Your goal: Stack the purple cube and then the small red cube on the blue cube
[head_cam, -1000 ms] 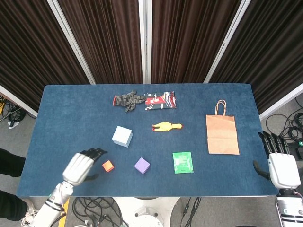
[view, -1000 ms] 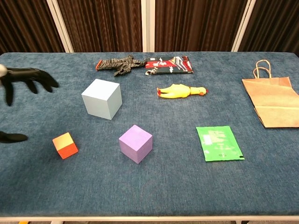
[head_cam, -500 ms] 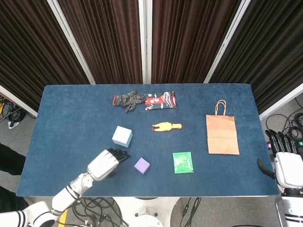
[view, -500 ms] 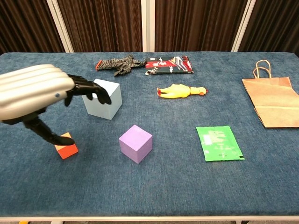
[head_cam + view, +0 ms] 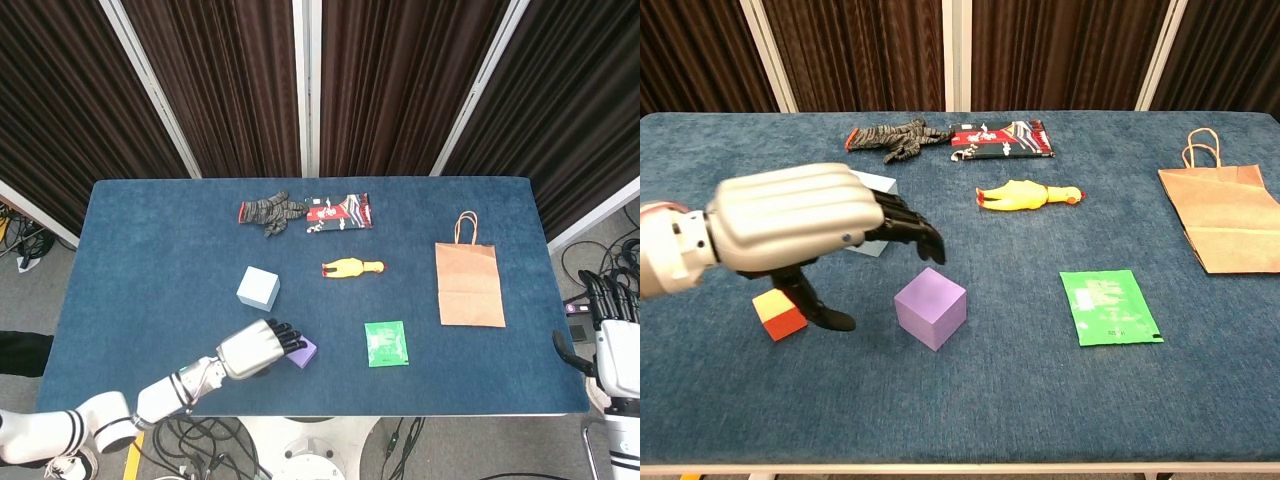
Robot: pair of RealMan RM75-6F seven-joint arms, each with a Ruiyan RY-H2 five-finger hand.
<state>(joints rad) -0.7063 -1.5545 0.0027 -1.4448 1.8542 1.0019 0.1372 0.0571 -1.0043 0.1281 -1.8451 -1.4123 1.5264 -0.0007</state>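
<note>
My left hand (image 5: 800, 225) hovers, fingers spread and empty, just left of the purple cube (image 5: 930, 307) at the near middle of the bench (image 5: 1040, 400). Coming in crooked, I risk shoving it, or perhaps clipping the small red cube (image 5: 779, 313). One blue cube (image 5: 258, 288), one purple, one red. Right hand (image 5: 618, 350) is spread too, idle.

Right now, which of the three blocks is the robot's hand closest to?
The purple cube. The left hand hangs open just above and beside it, fingertips over its near edge. The small red cube sits behind the thumb, and the blue cube is farther back.
</note>
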